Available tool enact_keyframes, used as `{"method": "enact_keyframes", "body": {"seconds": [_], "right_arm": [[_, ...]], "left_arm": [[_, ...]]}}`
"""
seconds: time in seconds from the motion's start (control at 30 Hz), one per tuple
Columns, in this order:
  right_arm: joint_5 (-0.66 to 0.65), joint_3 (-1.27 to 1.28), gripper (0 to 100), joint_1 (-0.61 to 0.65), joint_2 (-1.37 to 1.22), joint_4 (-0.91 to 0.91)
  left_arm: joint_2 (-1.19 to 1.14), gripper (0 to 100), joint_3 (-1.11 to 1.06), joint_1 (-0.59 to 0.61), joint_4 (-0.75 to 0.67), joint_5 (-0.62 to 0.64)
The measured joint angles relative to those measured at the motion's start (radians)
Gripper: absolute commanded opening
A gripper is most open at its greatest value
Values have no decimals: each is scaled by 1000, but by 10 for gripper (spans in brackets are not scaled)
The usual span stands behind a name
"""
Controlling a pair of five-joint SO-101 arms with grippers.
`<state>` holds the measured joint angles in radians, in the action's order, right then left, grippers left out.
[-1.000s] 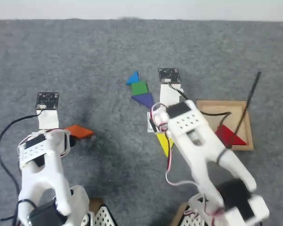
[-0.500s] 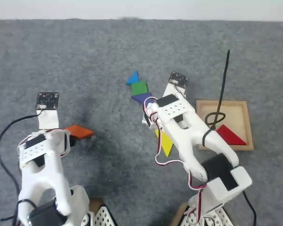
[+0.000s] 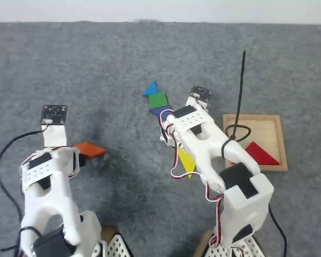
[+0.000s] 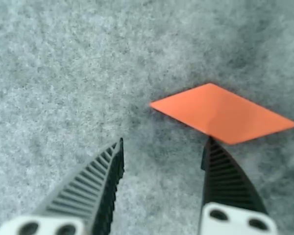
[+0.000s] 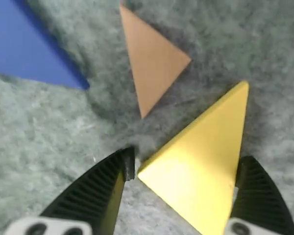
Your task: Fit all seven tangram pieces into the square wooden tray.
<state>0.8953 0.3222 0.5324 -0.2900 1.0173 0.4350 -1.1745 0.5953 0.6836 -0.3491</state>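
The square wooden tray lies at the right with a red triangle inside. My right gripper is open and low over the grey mat, its fingers on either side of a yellow triangle. A tan triangle and a purple triangle lie just beyond it. Farther back are a green square and a small blue triangle. My left gripper is open, with one fingertip at the near edge of an orange parallelogram.
A black cable loops from the right arm over the tray's left side. The grey mat covers the whole table. Two small circuit boards sit on the arms' wrists.
The right arm has turned its wrist and lowered its gripper to the yellow triangle. The left arm and the orange parallelogram have not moved.
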Motion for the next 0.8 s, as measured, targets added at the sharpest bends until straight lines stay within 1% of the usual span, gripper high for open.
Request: {"method": "enact_keyframes", "body": {"seconds": [0.1, 0.4, 0.53, 0.6, 0.67, 0.73, 0.8], "right_arm": [[0, -2, 199, -8, 0, 11], [-44, -2, 184, -12, 3, 35], [-107, -12, 179, -12, 3, 72], [-180, -32, 209, -11, 15, 110], [-244, -38, 267, -5, 51, 146], [-275, -38, 326, 5, 92, 181], [-284, -38, 355, 29, 110, 201]], "left_arm": [[0, 247, 0, 0, 0, 0], [0, 247, 0, 0, 0, 0], [0, 247, 0, 0, 0, 0], [0, 247, 0, 0, 0, 0], [0, 247, 0, 0, 0, 0], [0, 247, 0, 0, 0, 0], [0, 247, 0, 0, 0, 0]]}}
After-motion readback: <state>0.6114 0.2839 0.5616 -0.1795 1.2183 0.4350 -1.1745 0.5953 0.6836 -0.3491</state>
